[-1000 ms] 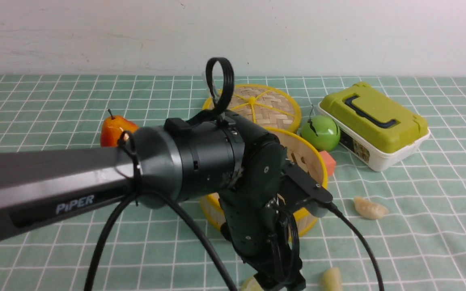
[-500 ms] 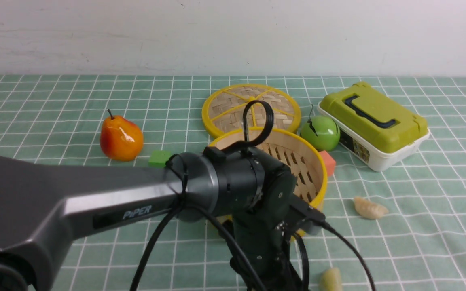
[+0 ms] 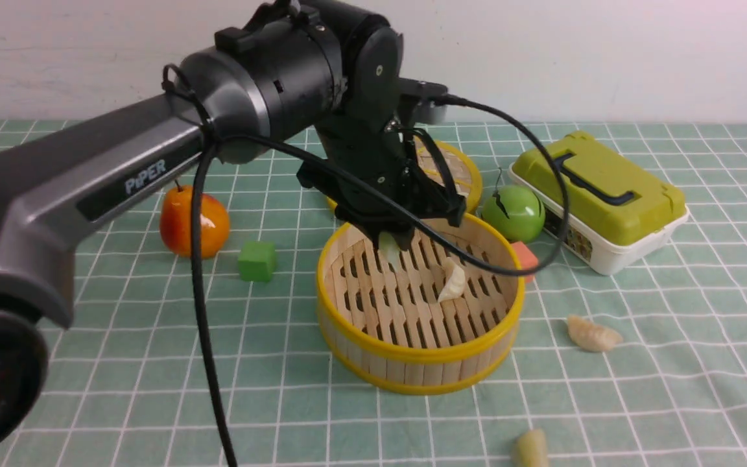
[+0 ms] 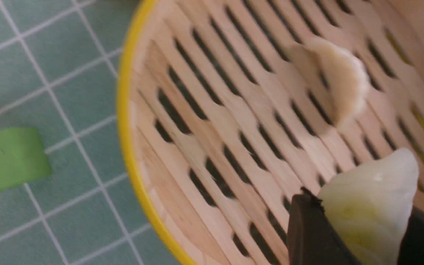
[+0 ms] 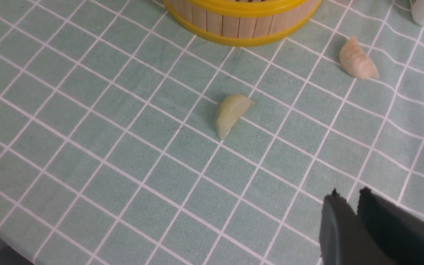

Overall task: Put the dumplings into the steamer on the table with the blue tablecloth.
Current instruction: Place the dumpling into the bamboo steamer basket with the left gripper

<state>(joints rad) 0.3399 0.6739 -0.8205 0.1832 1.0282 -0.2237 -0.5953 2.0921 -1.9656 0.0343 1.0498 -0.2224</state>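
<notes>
Pale teal-green cloth (image 3: 672, 389) with a white grid covers the table in the front view, under a white wall (image 3: 607, 58). A round bamboo steamer (image 3: 412, 363) with yellow rims stands at the middle. The left gripper (image 3: 391, 243) is seen over its far-left part, clamped on a pale glossy dumpling (image 3: 390, 251). That dumpling hangs with its long axis roughly upright, clear of the slats. A second cream dumpling (image 3: 453, 282) lies on the slatted floor, just right of it. Two are outside the basket. A pleated cream dumpling (image 3: 592, 334) lies on the cloth right of the steamer. A greenish dumpling (image 3: 532, 447) lies at the near edge, its long axis running near to far.

In the left wrist view the pale glossy dumpling (image 4: 370, 198) is shown pinched between two dark fingers (image 4: 307, 232). Slats lie directly beneath it and the yellow rim is well aside. A plain release is judged enough, since the drop point lies inside the wall and apart from the second cream dumpling (image 4: 339, 79).

In the right wrist view the right gripper (image 5: 349, 195) is seen over bare cloth, its jaws nearly together with nothing between them. The greenish dumpling (image 5: 230, 112) lies between it and the steamer, well apart from the claw. The pleated cream dumpling (image 5: 357, 62) is likewise apart. The right arm is judged the nearer for both.
</notes>
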